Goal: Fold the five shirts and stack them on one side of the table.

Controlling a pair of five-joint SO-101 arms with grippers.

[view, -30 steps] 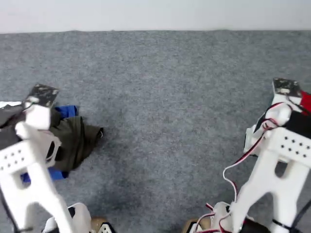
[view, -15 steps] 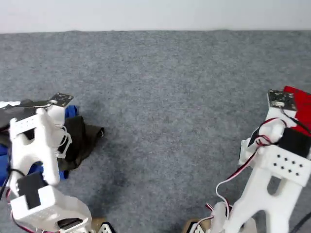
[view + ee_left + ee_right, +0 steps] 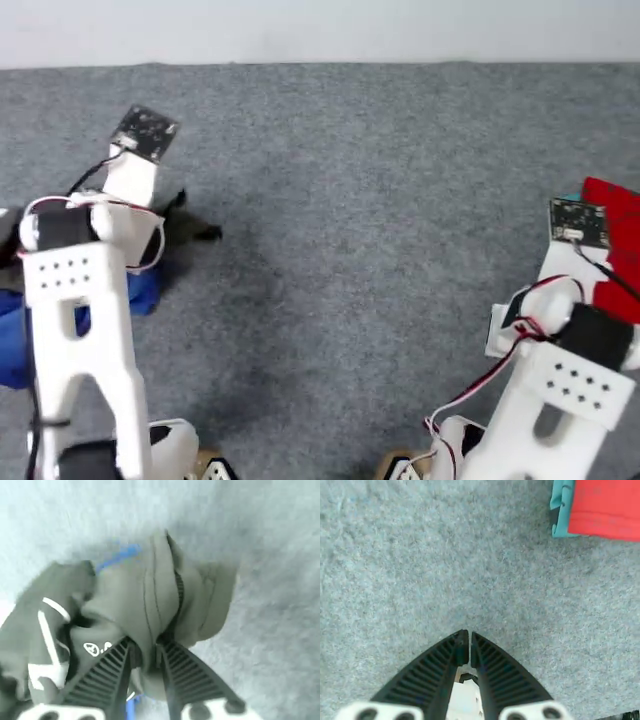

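Observation:
My left gripper (image 3: 146, 652) is shut on a fold of the olive-green shirt (image 3: 165, 600), which hangs bunched from its fingers above the grey carpet. In the high view that arm stands at the left with a bit of the dark shirt (image 3: 185, 225) showing beside it and a blue shirt (image 3: 25, 335) under it. White stripes (image 3: 42, 630) show on the olive shirt. My right gripper (image 3: 469, 647) is shut with nothing in it, over bare carpet. A folded red shirt (image 3: 602, 507) rests on a teal one (image 3: 560, 507); the red shirt (image 3: 612, 245) sits at the right edge.
Grey carpet (image 3: 360, 200) covers the whole table, with a wide open stretch between the two arms. A pale wall runs along the far edge (image 3: 320, 30). Red and white cables (image 3: 480, 370) hang off the right arm.
The left arm has swung up and away from the pile, lifting the olive-green shirt off it. The right arm has drawn back toward the near edge, baring more of the red shirt.

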